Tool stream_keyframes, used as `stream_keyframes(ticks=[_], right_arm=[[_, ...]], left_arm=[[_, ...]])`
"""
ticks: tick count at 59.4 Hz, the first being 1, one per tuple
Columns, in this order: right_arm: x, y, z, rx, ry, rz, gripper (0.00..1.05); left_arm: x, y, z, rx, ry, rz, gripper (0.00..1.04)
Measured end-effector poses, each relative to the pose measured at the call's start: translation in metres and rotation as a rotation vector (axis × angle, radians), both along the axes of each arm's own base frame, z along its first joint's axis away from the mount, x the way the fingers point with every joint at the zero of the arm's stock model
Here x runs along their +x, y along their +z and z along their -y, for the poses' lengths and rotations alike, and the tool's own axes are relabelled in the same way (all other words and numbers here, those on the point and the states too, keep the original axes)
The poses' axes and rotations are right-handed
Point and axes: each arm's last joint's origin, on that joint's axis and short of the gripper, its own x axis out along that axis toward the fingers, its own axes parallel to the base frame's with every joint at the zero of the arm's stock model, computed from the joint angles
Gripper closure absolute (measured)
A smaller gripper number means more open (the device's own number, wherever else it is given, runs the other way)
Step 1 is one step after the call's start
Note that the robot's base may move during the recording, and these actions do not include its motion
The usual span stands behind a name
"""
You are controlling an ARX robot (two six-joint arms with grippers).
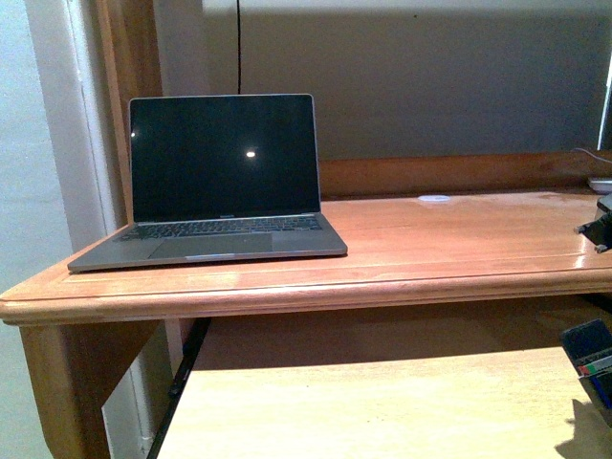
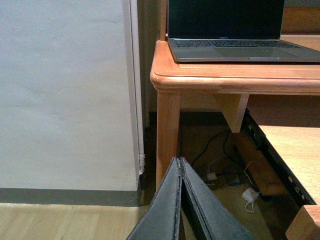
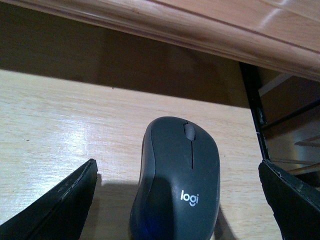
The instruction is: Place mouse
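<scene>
The dark grey mouse (image 3: 177,180), marked "logi", lies flat on the pale wooden pull-out shelf (image 3: 60,125) under the desk's front edge. My right gripper (image 3: 177,167) is open, with one dark finger (image 3: 65,200) on each side of the mouse and a clear gap to both. The fingers do not touch it. The mouse does not show in the front view. My left gripper (image 2: 180,162) is shut and empty, hanging low beside the desk leg (image 2: 167,130), well below the desk top.
An open laptop (image 1: 225,182) with a dark screen stands on the left of the wooden desk (image 1: 459,239). A small flat white disc (image 1: 433,198) lies at the back. A dark object (image 1: 598,228) sits at the desk's right edge. Cables and a white adapter (image 2: 248,195) lie on the floor underneath.
</scene>
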Motion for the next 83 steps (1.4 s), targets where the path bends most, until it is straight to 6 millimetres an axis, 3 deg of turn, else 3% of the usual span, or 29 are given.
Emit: stream_keyframes(ticks=[12, 31, 32, 42, 47, 52, 58, 61, 66, 71, 80, 83], right_arm=[[0.009, -0.022, 0.002, 0.025, -0.018, -0.060, 0.07], [0.028, -0.026, 0.010, 0.161, -0.064, -0.052, 0.08], [0.017, 0.016, -0.003, 0.288, -0.030, -0.081, 0.50], [0.031, 0.132, -0.055, 0.308, 0.087, 0.171, 0.50], [0.045, 0.158, -0.069, 0.317, 0.074, 0.219, 0.50], [0.062, 0.169, -0.083, 0.305, 0.053, 0.248, 0.50], [0.091, 0.159, -0.098, 0.268, 0.019, 0.210, 0.50], [0.116, 0.136, -0.105, 0.220, -0.040, 0.164, 0.50], [0.142, 0.107, -0.111, 0.161, -0.105, 0.114, 0.50], [0.153, 0.093, -0.109, 0.140, -0.129, 0.096, 0.50], [0.158, 0.085, -0.105, 0.150, -0.130, 0.110, 0.50], [0.159, 0.082, -0.105, 0.158, -0.125, 0.127, 0.43]], left_arm=[[-0.005, 0.000, 0.000, 0.000, 0.000, 0.001, 1.02], [-0.011, 0.000, 0.000, 0.000, 0.000, 0.003, 1.02], [-0.024, -0.003, 0.000, 0.000, 0.002, -0.003, 1.02], [-0.024, -0.003, 0.000, -0.001, 0.000, -0.003, 0.79], [-0.024, -0.003, 0.000, -0.002, 0.001, -0.003, 0.66], [-0.024, -0.003, 0.000, -0.002, 0.000, -0.003, 0.54], [-0.024, -0.003, 0.000, -0.002, 0.000, -0.003, 0.38], [-0.024, -0.003, 0.000, -0.002, 0.000, -0.003, 0.26], [-0.024, -0.003, 0.000, -0.001, 0.000, -0.003, 0.07], [-0.024, -0.003, 0.000, -0.002, 0.000, -0.003, 0.08], [-0.024, -0.003, 0.000, -0.002, 0.000, -0.003, 0.08], [-0.024, -0.003, 0.000, -0.002, 0.000, -0.003, 0.08]])
